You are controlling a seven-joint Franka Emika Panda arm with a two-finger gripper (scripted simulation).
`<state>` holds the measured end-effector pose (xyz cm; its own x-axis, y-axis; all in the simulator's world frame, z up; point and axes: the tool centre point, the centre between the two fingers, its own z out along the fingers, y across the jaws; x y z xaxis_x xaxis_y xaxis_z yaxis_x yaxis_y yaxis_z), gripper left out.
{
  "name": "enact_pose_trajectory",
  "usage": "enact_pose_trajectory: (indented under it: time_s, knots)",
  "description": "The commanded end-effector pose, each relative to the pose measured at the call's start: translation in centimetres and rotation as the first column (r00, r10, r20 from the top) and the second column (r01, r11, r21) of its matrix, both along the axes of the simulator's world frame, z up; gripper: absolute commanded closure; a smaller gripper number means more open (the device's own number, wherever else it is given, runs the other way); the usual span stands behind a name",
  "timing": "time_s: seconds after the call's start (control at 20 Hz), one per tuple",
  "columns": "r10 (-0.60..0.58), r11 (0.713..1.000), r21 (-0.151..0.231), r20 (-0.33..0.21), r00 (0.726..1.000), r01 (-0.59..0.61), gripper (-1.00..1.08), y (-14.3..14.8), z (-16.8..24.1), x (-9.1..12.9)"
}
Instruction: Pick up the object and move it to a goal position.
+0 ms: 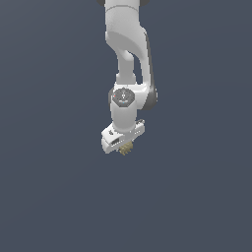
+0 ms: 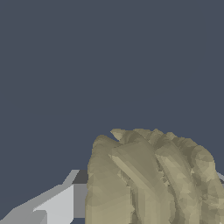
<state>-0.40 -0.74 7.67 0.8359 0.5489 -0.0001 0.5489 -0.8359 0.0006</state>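
Beneath the white arm, the tool [image 1: 125, 145] is seen pointing downward, and the object [image 1: 126, 149] is visible as a small tan-yellow lump showing just under its body. No marker for the goal position can be made out in either view; only a uniform dark grey-blue surface is shown, and whether it is a worktop close below or a distant backdrop cannot be told.

From the wrist view, the object [image 2: 153, 179] fills much of the picture, with its ridged, bumpy surface plainly seen. One grey-white finger [image 2: 52, 205] is shown directly against its side; a thin pale edge at the opposite side is probably the other finger, though it is too slight to be sure. The tool is therefore judged to be clamped on the object, with the lump seated between the fingers rather than lying loose.

No shadow or contact beneath the object can be discerned, so it cannot be told whether it has been raised clear of any surface.

The carrying step is judged to be in hand, the grasp having been made. A steady transfer toward the goal is called for next, with the grip pressure maintained, since the lumpy, uneven surface may be held on only a few ridges and could be rotated or slipped by any abrupt motion.
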Motion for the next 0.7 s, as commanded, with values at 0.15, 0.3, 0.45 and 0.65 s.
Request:
enact_pose_trajectory:
  time_s: [0.15,0.3,0.45,0.65]
  knots:
    - [0.001,1.000,0.000,0.001,1.000,-0.001,1.08,2.5,4.1,1.7]
    - [0.001,1.000,0.000,0.001,1.000,-0.001,1.08,4.1,6.6,2.7]
    - [0.001,1.000,0.000,0.001,1.000,-0.001,1.08,5.7,9.3,3.9]
    - [0.001,1.000,0.000,0.001,1.000,-0.001,1.08,7.6,12.4,5.3]
